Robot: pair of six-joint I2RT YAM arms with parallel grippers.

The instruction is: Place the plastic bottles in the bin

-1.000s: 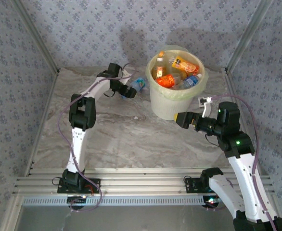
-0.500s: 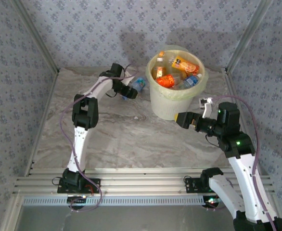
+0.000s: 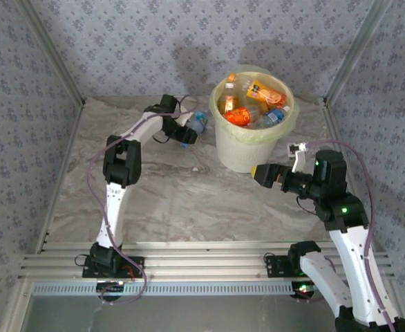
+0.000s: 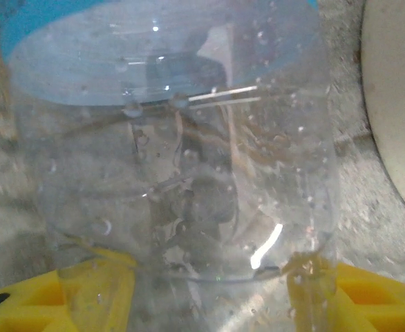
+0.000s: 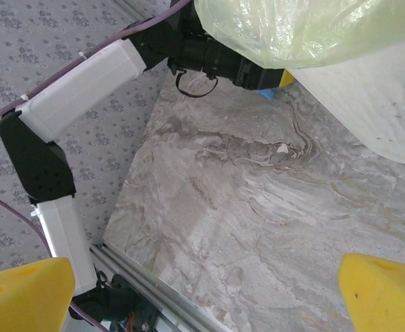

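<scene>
A clear plastic bottle [image 3: 198, 124] with a blue label lies on the table just left of the bin [image 3: 247, 149]. My left gripper [image 3: 187, 134] is shut on it. In the left wrist view the bottle [image 4: 175, 159] stands close up, and the yellow fingers [image 4: 30, 304] press its clear body from both sides. The white bin, lined with a pale yellow-green bag, holds several bottles [image 3: 252, 104] with orange, red and blue labels. My right gripper [image 3: 261, 173] hovers open near the bin's front right, with nothing between its yellow fingertips [image 5: 385, 290].
The marble tabletop [image 3: 182, 194] stretches in front of the bin. In the right wrist view the bin's wall [image 5: 368, 90] and bag [image 5: 292, 28] are at the top right, with the left arm [image 5: 85, 83] beyond. Patterned walls stand on three sides.
My left gripper has slid a little right onto the blue-labelled bottle and shut on it. The right arm has barely shifted and stays open.
</scene>
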